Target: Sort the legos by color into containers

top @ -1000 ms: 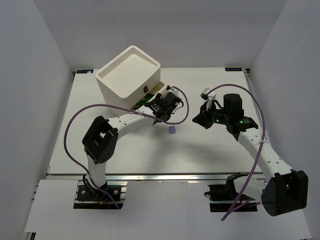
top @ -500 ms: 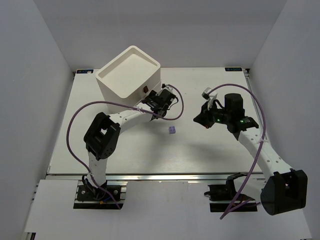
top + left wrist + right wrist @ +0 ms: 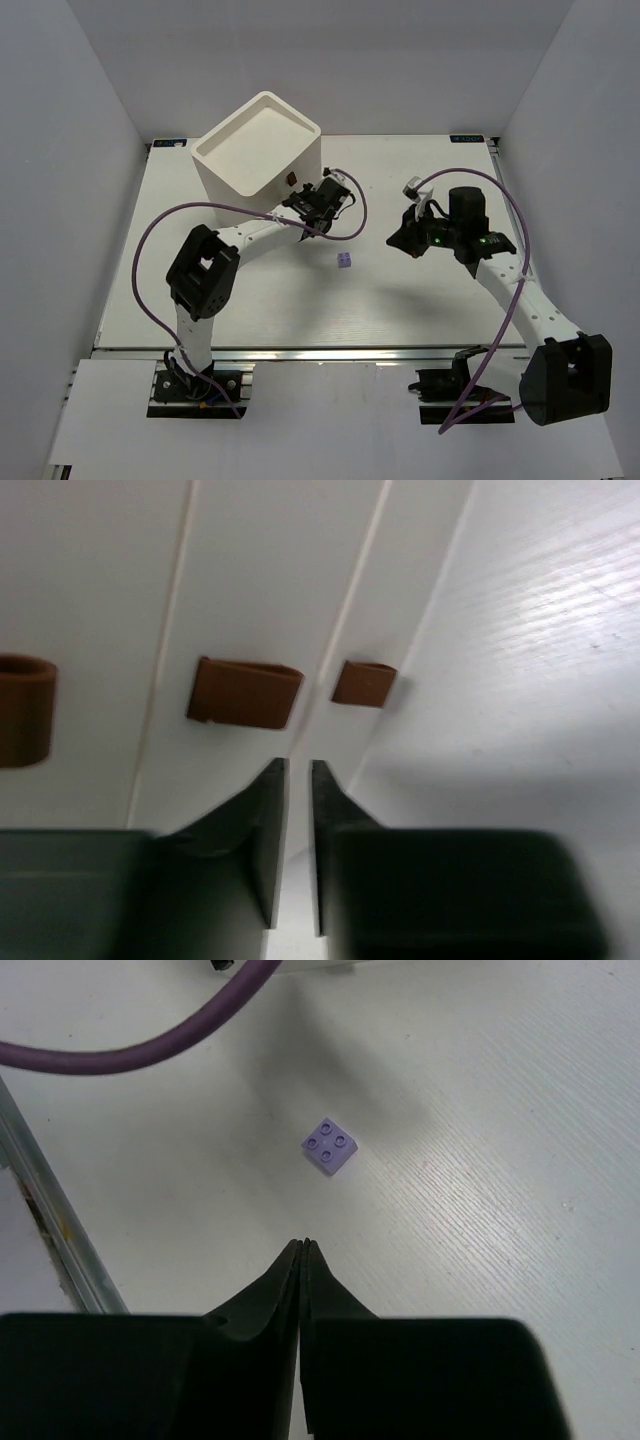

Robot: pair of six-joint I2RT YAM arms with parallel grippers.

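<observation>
Left wrist: white plastic drawers (image 3: 260, 580) now all shut — my left gripper (image 3: 297, 850) barely parted, empty; pale purple brick (image 3: 330, 1146) outstanding.

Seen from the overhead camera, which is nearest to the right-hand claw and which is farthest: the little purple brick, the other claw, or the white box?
1. Purple brick, lying just to the left of the right gripper.
2. Left gripper, farther left, up against the front of the box.
3. White cabinet, farthest, at the back left.
</observation>
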